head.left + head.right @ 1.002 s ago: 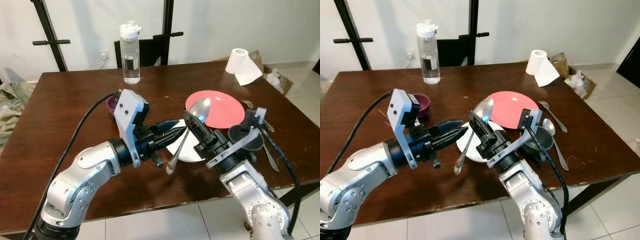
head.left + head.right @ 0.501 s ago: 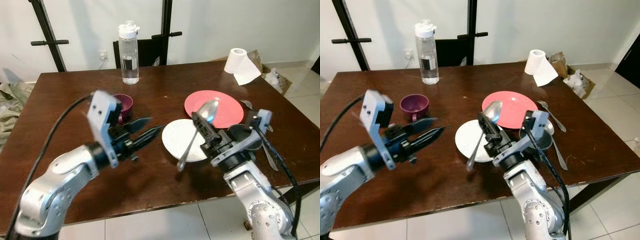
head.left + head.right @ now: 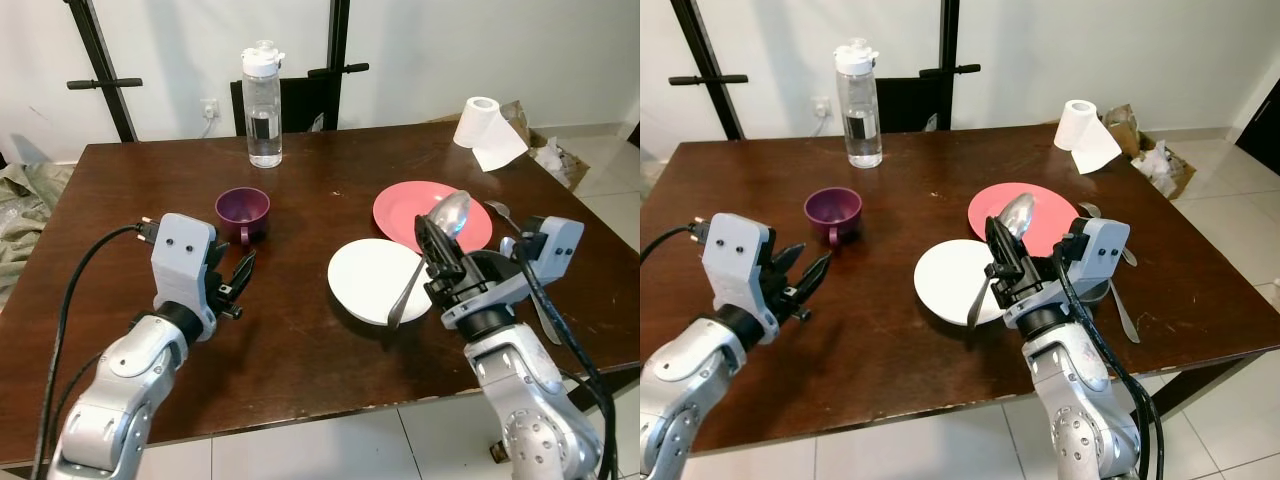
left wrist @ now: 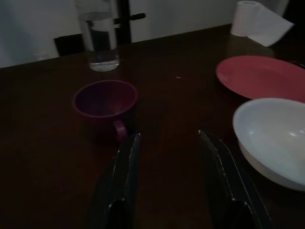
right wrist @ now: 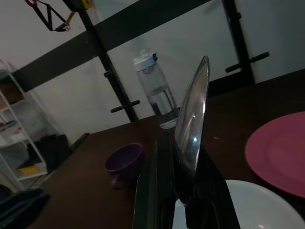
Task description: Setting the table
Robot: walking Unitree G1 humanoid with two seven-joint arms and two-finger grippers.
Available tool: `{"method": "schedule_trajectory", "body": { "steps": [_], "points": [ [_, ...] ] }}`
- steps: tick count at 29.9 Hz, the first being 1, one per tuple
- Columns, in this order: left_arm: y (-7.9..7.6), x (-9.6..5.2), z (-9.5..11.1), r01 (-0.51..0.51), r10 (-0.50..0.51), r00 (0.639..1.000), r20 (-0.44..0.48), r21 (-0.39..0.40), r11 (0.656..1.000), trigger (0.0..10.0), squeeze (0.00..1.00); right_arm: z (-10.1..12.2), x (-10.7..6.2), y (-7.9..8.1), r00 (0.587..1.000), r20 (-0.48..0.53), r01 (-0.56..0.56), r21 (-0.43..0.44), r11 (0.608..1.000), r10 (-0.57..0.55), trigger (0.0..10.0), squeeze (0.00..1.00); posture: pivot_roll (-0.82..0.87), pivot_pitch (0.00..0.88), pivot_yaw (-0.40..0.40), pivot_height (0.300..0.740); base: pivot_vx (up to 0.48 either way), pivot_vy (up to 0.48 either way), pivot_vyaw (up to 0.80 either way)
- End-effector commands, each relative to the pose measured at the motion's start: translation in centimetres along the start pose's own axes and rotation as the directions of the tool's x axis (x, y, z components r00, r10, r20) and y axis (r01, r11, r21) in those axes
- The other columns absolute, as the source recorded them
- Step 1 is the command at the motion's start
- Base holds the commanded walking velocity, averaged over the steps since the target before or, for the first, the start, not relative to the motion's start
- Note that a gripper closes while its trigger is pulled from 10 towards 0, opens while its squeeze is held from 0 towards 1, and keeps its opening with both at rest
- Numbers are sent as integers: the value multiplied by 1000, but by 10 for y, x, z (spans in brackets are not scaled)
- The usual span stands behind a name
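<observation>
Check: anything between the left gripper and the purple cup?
Nothing visible. The left gripper is open over bare table, and the purple cup sits just beyond its fingertips with its handle turned toward them. The white plate lies off to the side, out of that path.

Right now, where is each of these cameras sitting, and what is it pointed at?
Head, both eyes: look down on the table, both silver arms in view.
Left wrist: looks along the open left pincer toward the purple cup and white plate.
Right wrist: looks along the right pincer clamping a spoon.
Both wrist views share the cup, water bottle and red plate.
</observation>
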State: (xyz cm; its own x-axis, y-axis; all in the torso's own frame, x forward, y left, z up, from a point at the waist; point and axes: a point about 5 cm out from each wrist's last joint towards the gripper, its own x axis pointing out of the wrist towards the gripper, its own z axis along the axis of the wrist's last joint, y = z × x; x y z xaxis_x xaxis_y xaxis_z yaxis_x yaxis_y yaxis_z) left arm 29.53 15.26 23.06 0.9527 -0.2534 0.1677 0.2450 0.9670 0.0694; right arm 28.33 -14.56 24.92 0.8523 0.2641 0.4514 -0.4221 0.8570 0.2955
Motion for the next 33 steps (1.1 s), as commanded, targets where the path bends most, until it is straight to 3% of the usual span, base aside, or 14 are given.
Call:
{"method": "schedule_trajectory", "body": {
  "steps": [1,33],
  "points": [
    [6,0,-4,-48,48,999,-7,13,999,10000,0,0,-3,0,1000,11,17,-16,1000,-16,10000,0,73,134,64,740,0,0,0],
    [2,3,-8,-75,75,997,-7,9,997,10000,0,-9,-4,-3,999,-20,41,-26,999,-41,10000,0,70,116,63,740,0,0,0]
  ]
}}
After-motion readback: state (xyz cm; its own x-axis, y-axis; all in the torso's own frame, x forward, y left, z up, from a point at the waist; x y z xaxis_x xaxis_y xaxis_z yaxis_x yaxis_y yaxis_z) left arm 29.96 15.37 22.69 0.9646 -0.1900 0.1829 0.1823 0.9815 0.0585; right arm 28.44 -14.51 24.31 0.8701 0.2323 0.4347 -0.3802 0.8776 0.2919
